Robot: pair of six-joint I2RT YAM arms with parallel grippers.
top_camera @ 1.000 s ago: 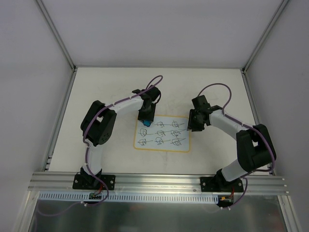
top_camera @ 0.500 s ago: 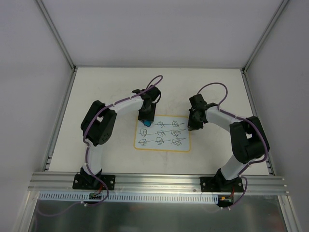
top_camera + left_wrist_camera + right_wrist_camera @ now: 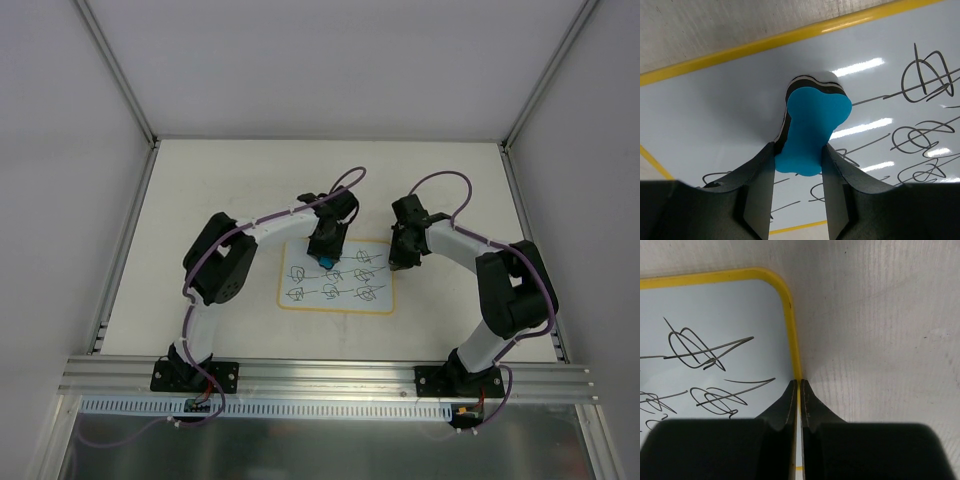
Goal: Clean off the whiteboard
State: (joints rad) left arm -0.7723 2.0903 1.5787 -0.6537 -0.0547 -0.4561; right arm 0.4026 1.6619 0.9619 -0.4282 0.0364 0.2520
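Lying whiteboard (image 3: 336,306), long axis left-right

From above, the blue eraser (image 3: 327,261) is mostly hidden under the left arm's fingers (image 3: 757,192), and the scribbles (image 3: 329,293) on the whiteboard (image 3: 312,304) are too small to read. The right arm's fingers (image 3: 783,410) cover the rim below their tips. Both wrist views crop the board.

Off-white table (image 3: 200,185), yellow-rimmed whiteboard (image 3: 335,302) lying flat near its middle, dark scribbles across it
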